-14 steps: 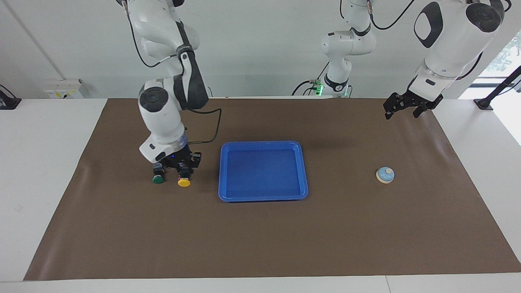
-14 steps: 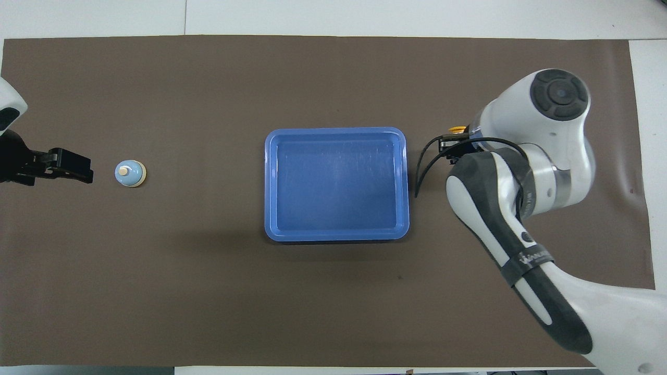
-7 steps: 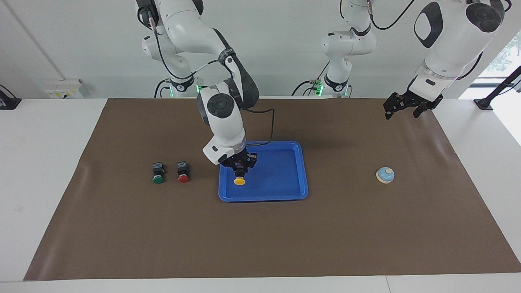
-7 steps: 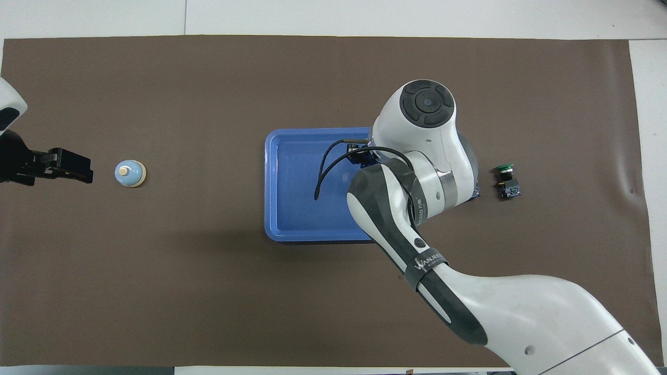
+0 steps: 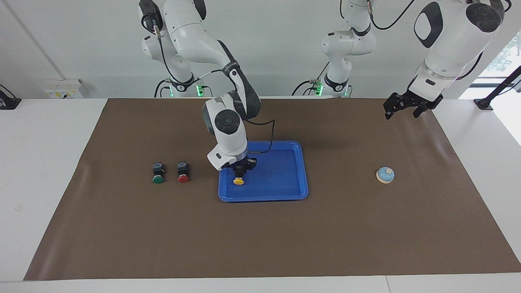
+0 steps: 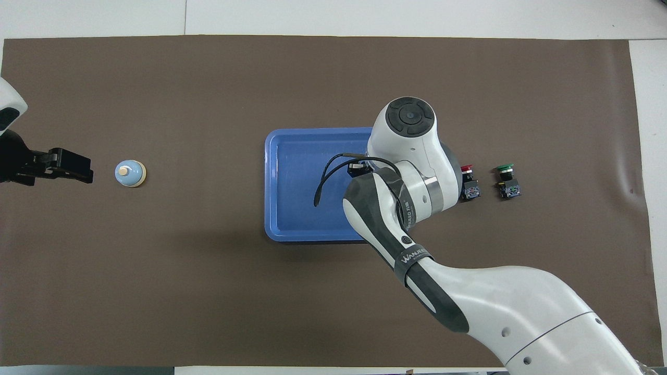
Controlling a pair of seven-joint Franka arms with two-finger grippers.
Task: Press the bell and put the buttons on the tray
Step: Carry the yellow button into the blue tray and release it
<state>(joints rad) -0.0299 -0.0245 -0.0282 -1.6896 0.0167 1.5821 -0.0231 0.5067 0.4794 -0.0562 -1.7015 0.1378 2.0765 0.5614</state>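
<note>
Right gripper points straight down over the tray, clamped on the yellow button; left gripper waits raised, fingers apart

Bare brown mat all round the bell, nothing near it. Tray bare toward the left arm's end; right gripper with yellow button over the other end. Red button and green button just apart.
</note>
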